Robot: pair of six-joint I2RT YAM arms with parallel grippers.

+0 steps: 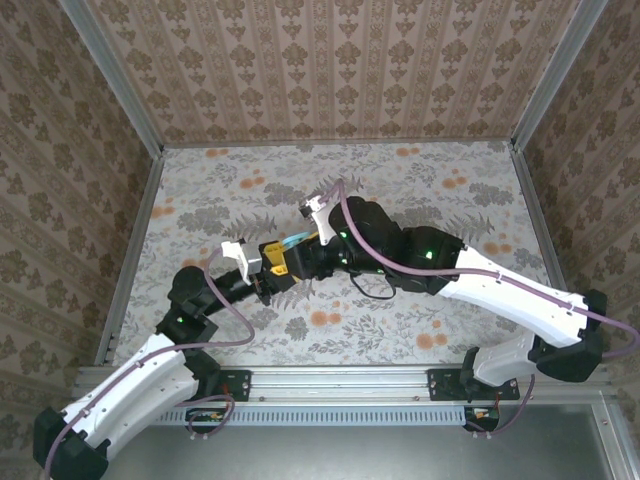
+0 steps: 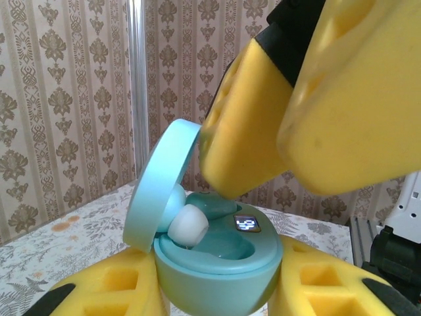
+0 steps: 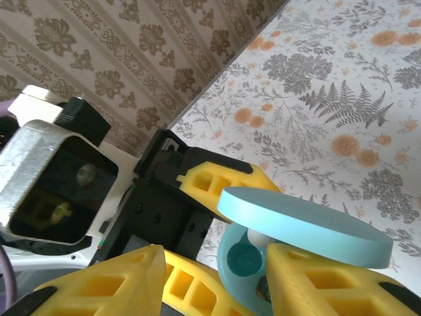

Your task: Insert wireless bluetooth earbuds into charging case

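The teal earbud (image 2: pixel 209 205), its white tip (image 2: pixel 189 226) turned toward the hinge, is down in a well of the open charging case (image 2: pixel 217 270). The round lid (image 2: pixel 158 184) stands tilted up and back on the case's far-left side, and a small display (image 2: pixel 247 224) glows on the case's front rim.

My left tool (image 2: pixel 217 296) is clamped on the case, one yellow finger (image 2: pixel 112 293) pressed against each side of its lower half, holding it upright above the tabletop (image 1: pixel 420 180).

My right tool (image 3: pixel 214 273) comes down from above. In the left wrist view one of its yellow fingers (image 2: pixel 250 125) has its tip right over the bud. Its two fingers stand somewhat apart around the bud and the case's rim. I cannot tell whether they are pinching the bud.

In the top view both tools meet near the middle of the flower-patterned tabletop, which is boxed in by papered walls (image 1: pixel 330 60).
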